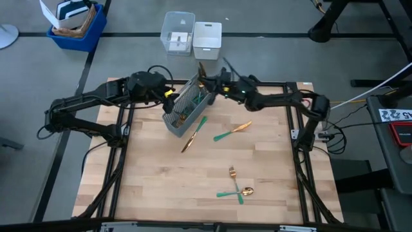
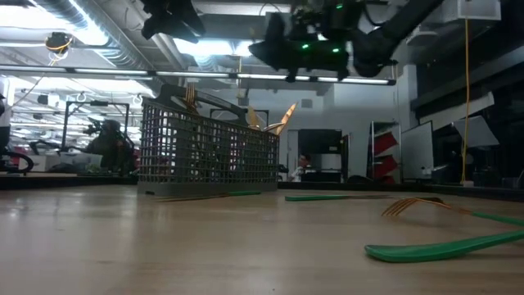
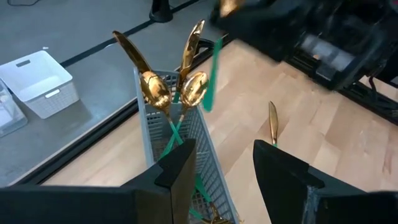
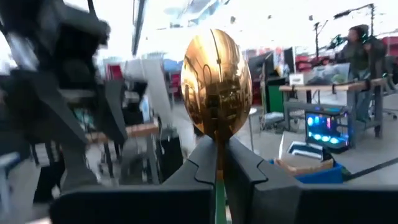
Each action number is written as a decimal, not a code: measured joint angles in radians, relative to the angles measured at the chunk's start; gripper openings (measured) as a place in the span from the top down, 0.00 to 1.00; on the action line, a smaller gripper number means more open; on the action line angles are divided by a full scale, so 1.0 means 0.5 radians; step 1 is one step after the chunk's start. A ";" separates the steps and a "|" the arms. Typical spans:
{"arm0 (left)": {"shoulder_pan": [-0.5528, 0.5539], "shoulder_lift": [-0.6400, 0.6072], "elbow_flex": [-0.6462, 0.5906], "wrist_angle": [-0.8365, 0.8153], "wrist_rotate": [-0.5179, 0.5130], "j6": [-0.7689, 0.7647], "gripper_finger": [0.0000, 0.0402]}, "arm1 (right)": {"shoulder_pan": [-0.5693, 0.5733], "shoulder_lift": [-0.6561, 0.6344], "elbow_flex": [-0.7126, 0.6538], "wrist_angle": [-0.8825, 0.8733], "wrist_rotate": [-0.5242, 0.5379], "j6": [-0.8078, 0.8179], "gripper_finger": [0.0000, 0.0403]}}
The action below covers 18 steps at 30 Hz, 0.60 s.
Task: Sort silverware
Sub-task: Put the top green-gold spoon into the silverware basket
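The grey mesh caddy (image 1: 187, 106) stands on the wooden table (image 1: 154, 187) at the far middle. Several gold spoons and other pieces (image 3: 194, 87) stick up out of it. My left gripper (image 3: 224, 168) hovers open above the caddy's left end (image 1: 168, 96). My right gripper (image 1: 215, 86) is over the caddy's far right end, shut on a gold spoon (image 4: 219, 81). On the table lie a knife (image 1: 193, 135), another green-handled piece (image 1: 232, 132), a fork (image 1: 232, 173) and a spoon (image 1: 246, 191). My right gripper pinches the spoon's neck (image 4: 219, 134), just below the gold bowl, between its two fingers (image 4: 199, 162). The bowl stands out past the fingertips. The green handle (image 3: 213, 74) hangs down below the gripper above the caddy, clear of the table.
Beyond the table's far edge stand two white bins (image 1: 178, 32) (image 1: 207, 37) and a blue box (image 1: 77, 26) on the floor. The fork and spoon lie crossed near the front middle. The table's front left part is bare wood.
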 joint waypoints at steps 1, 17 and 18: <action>0.000 0.000 0.000 0.001 0.000 -0.005 0.63 | 0.001 0.036 0.055 -0.077 -0.007 -0.032 0.96; -0.011 0.002 0.001 0.001 -0.001 -0.030 0.63 | 0.001 0.203 0.218 -0.598 0.135 -0.352 0.93; -0.011 0.002 0.001 0.001 -0.001 -0.030 0.63 | 0.000 0.203 0.218 -0.610 0.135 -0.352 0.93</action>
